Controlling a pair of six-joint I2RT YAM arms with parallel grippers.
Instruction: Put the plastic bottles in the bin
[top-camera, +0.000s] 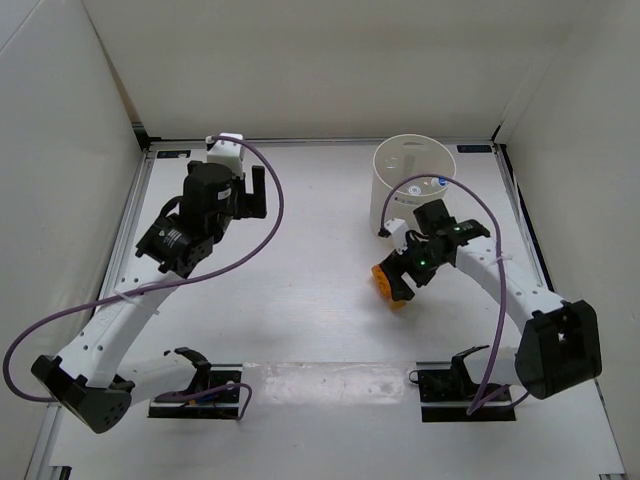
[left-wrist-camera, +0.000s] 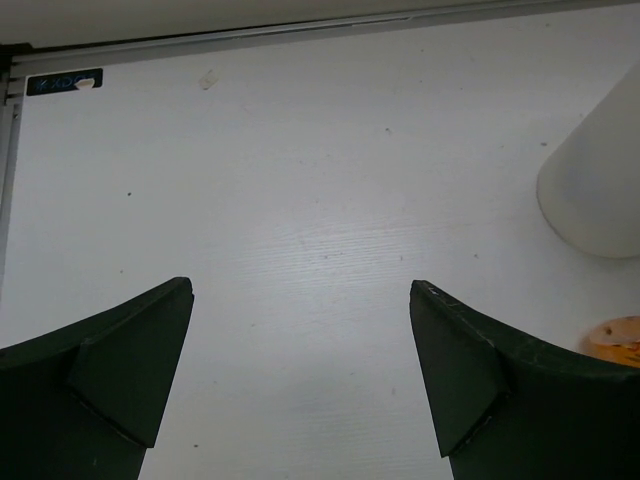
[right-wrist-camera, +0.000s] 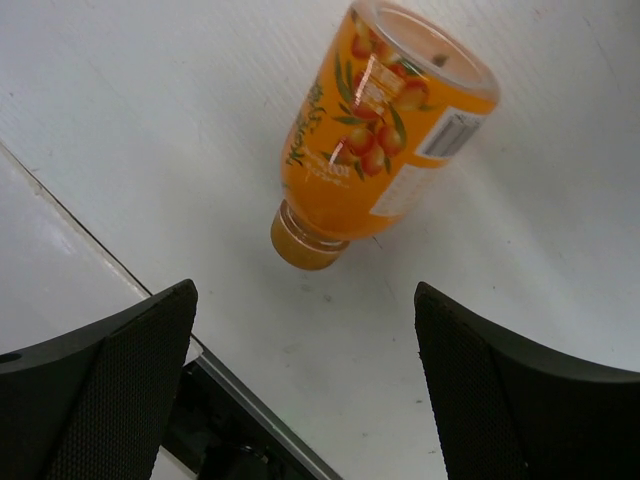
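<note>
White walls (top-camera: 320, 60) close in a white desk (top-camera: 320, 320) on three sides, and I am looking down on both arms from behind their bases. The bin (top-camera: 415, 175) stands upright at the far right of the desk, with its open mouth facing up. Inside it I can make out a small blue and white shape (top-camera: 437, 183), but it is too small for me to tell what it is. The orange bottle (top-camera: 385, 283) lies on its side on the desk, just in front of the bin and apart from it. The right fingers (top-camera: 397, 280) hang right over the bottle, with that arm bent in from the right edge. On the right wrist camera the right fingers (right-wrist-camera: 305, 290) are spread as wide as they go and hold nothing. The bottle (right-wrist-camera: 385, 130) lies just beyond their tips, cap toward the camera and fruit label up. The left fingers (top-camera: 247, 195) are out over the far left part of the desk, well apart from the bottle and bin. On the left wrist camera the left fingers (left-wrist-camera: 300, 290) are also fully spread, with only bare desk between them. In that view the bin (left-wrist-camera: 600, 180) stands off at the right edge, and a sliver of the bottle (left-wrist-camera: 615, 340) shows below it. A purple cable (top-camera: 270, 230) loops from the left arm.
</note>
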